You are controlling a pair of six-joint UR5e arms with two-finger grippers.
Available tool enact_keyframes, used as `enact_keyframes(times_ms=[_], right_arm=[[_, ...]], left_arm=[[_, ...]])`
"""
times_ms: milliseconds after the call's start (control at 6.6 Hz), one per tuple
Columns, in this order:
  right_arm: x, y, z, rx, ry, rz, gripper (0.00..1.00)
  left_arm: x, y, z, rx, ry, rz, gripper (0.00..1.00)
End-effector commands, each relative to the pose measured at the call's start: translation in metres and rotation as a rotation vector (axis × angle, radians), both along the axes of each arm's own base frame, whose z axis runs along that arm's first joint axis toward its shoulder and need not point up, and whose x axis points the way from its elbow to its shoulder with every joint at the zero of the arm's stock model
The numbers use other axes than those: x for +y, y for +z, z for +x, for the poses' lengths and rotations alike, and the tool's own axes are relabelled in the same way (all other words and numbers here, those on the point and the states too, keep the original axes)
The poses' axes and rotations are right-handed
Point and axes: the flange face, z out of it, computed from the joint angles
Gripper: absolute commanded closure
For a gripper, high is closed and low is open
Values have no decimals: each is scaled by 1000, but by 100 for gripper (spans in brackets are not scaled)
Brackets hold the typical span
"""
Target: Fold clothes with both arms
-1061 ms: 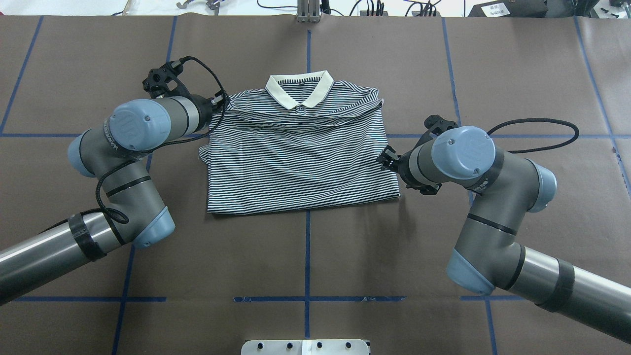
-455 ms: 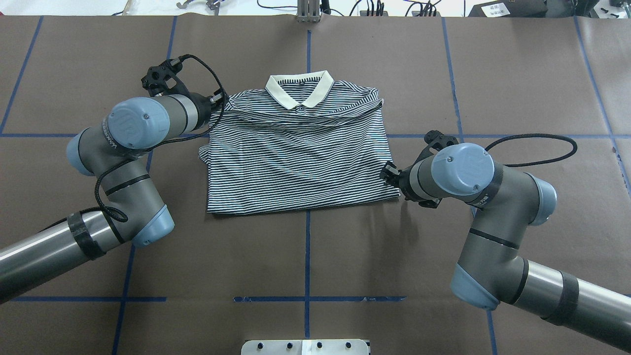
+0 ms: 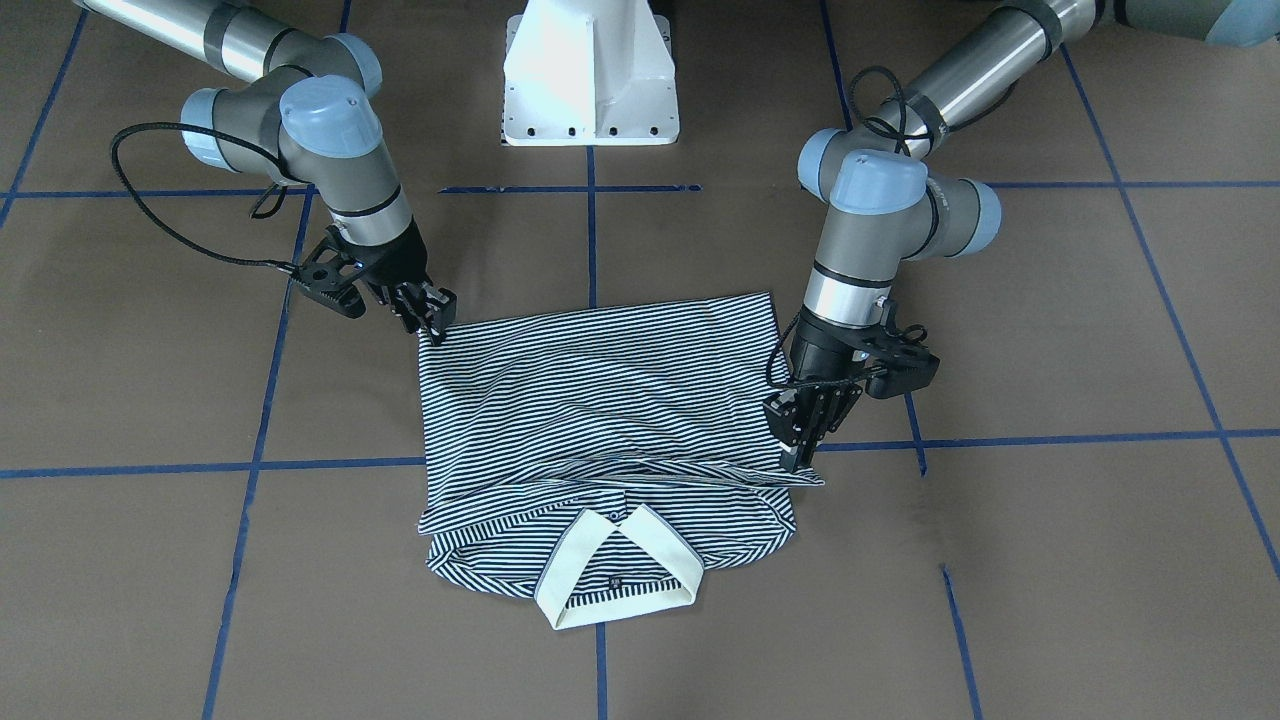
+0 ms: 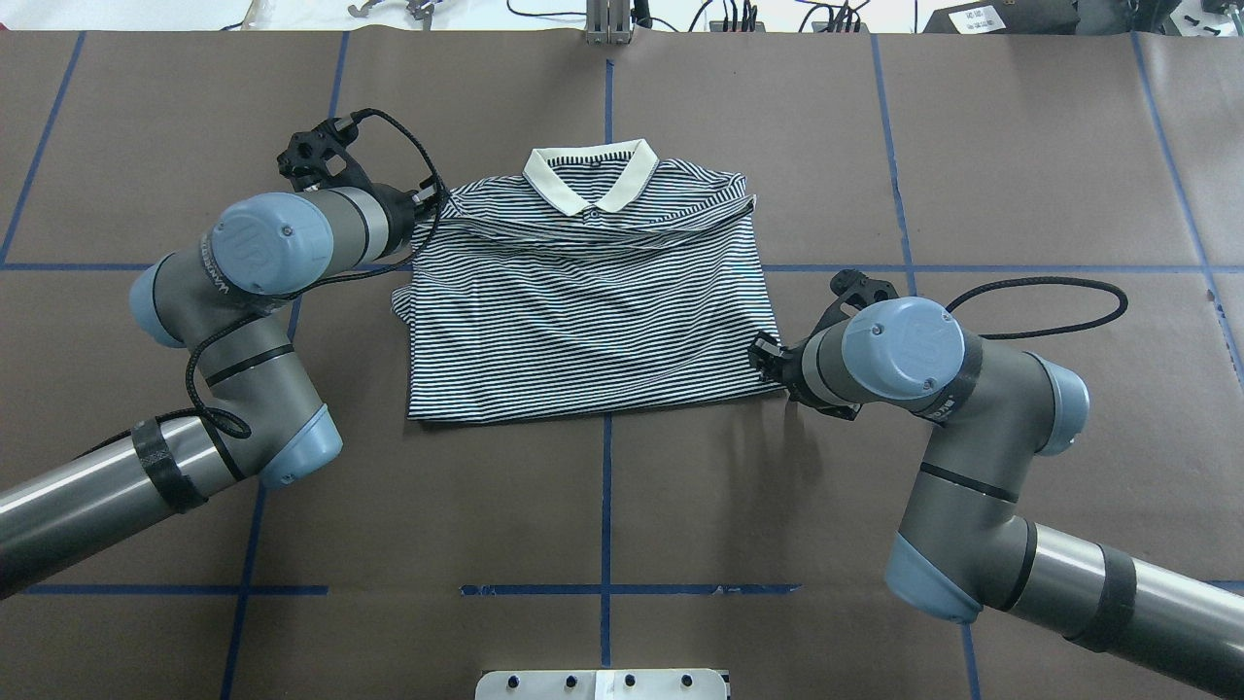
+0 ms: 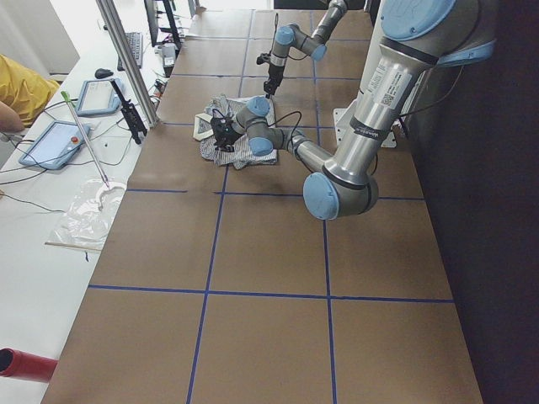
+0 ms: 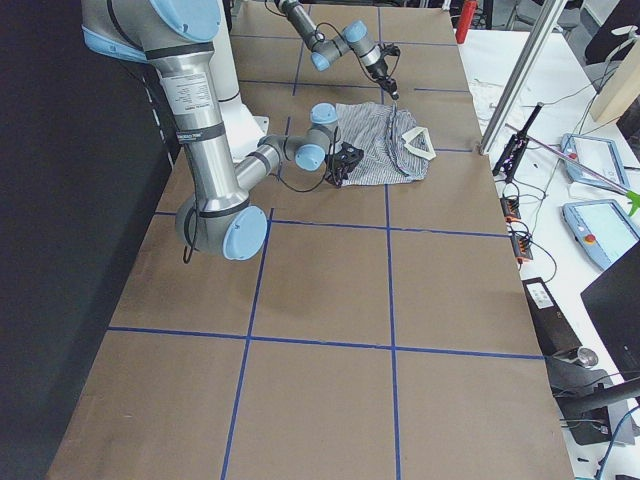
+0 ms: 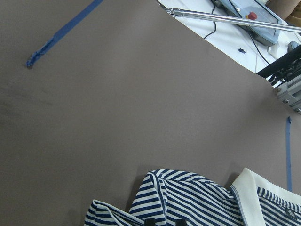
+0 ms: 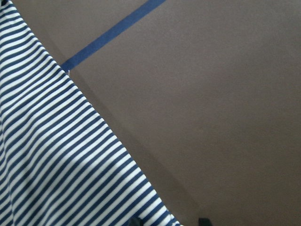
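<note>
Compared with a second ago, the right gripper (image 3: 435, 322) stands closer to the robot, now at the hem corner of the polo shirt (image 4: 593, 311); the left gripper (image 3: 797, 455) has kept its place. On the left, this left gripper hovers, part open, above the folded shoulder edge of the shirt. In the middle the shirt lies on the brown table (image 4: 603, 506), its cream collar (image 4: 590, 175) pointing away from the robot. On the right, the right gripper's fingers are spread, one over the striped cloth, one over bare table.
</note>
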Motion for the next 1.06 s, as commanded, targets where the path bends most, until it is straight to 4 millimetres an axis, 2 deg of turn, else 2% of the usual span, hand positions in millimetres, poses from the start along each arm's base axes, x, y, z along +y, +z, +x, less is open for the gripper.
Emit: enact_keyframes(times_ms=[0, 303, 455, 606, 910], right_arm=[[2, -3, 1, -4, -2, 4, 100], [3, -8, 2, -16, -9, 6, 100], [15, -12, 22, -34, -13, 10, 100], [56, -13, 59, -73, -68, -10, 100], [159, -17, 92, -108, -208, -74, 100]], left_arm=[[0, -1, 0, 2, -1, 0, 73], [0, 0, 0, 3, -1, -1, 73], [1, 2, 1, 2, 0, -4, 73], [1, 2, 1, 2, -1, -5, 73], [1, -6, 1, 14, 0, 3, 73]])
